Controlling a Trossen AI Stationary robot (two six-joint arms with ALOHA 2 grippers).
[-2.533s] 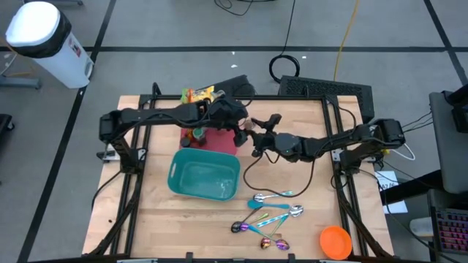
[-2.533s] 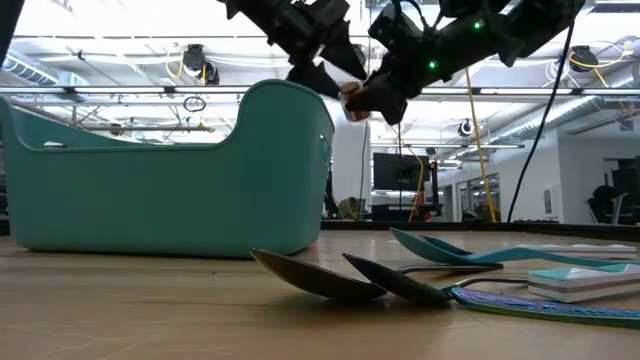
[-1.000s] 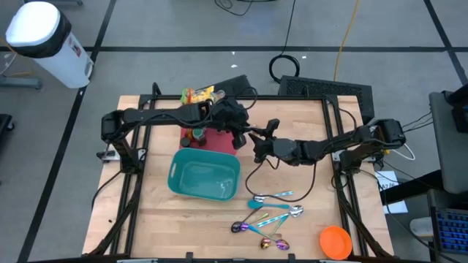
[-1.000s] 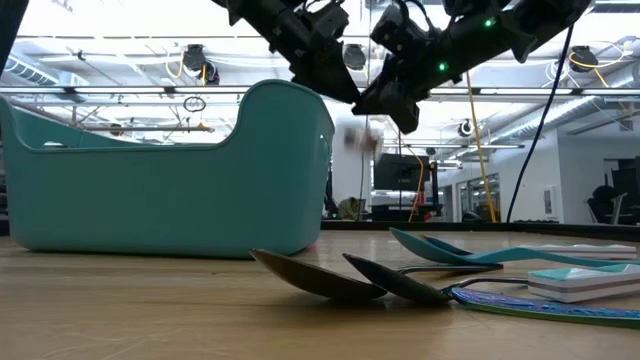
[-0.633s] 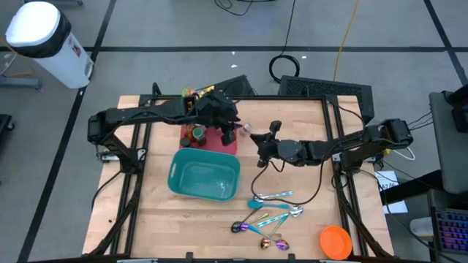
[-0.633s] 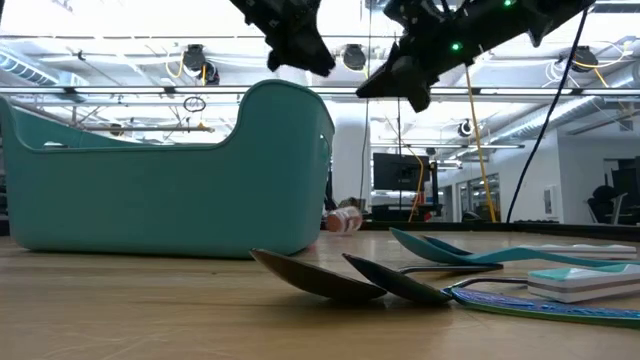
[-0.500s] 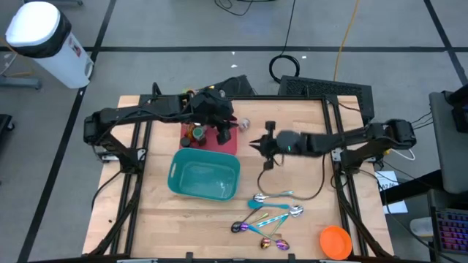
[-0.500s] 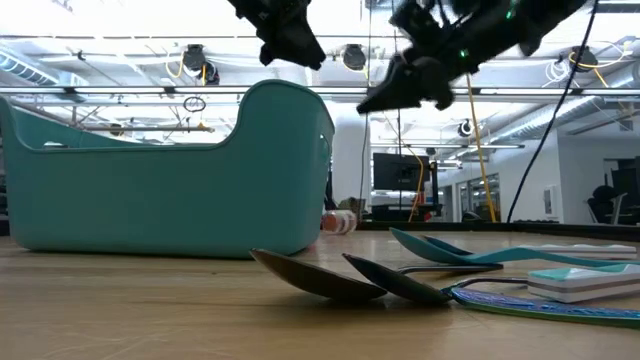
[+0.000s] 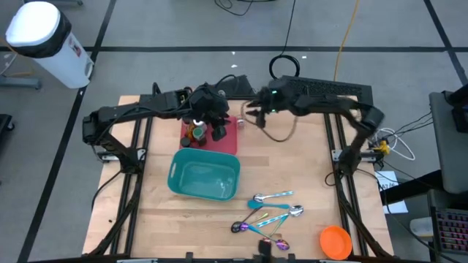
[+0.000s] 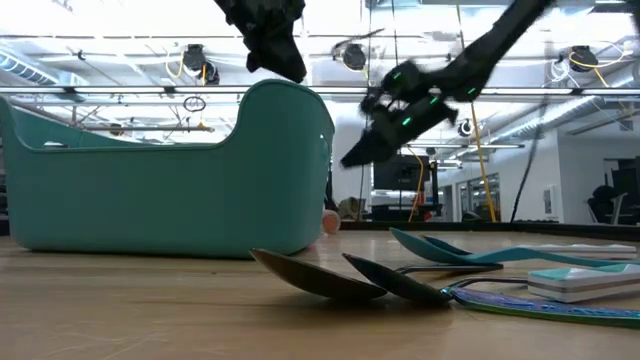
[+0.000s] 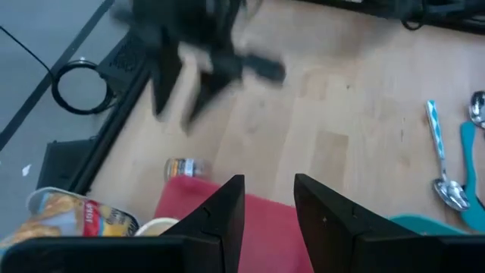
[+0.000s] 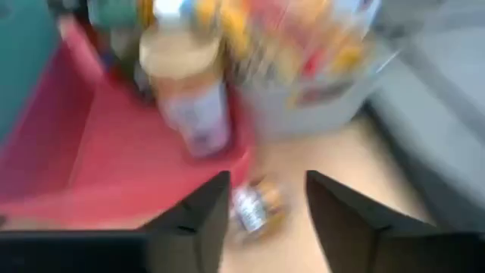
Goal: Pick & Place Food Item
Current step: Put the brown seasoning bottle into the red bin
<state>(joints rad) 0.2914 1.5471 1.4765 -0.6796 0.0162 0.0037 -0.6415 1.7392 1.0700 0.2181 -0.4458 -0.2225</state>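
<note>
A small labelled jar [image 9: 238, 122] lies on its side on the wood, just off the far right corner of the red tray [image 9: 225, 143]; the low view shows the jar [image 10: 331, 222] behind the teal bin. My right gripper [image 9: 252, 115] hovers open just right of it, and its wrist view shows the jar [image 12: 254, 208] on the table beyond its fingers. My left gripper [image 9: 218, 129] hangs open and empty over the tray's far part, with the jar [image 11: 184, 168] ahead of it.
The teal bin [image 9: 205, 175] stands near of the red tray. A beige-capped bottle [image 12: 189, 83] and other food items [image 9: 194, 133] stand on the tray, a snack bag [image 11: 68, 216] behind it. Several spoons [image 9: 270, 212] and an orange bowl [image 9: 335, 241] lie near the front right.
The jar has fallen from between the two grippers to the table and rolled a little toward the red tray. My right arm has swung fast toward the table's far edge and rolled its wrist, ending beside the jar. My left gripper has drawn back left and up.
</note>
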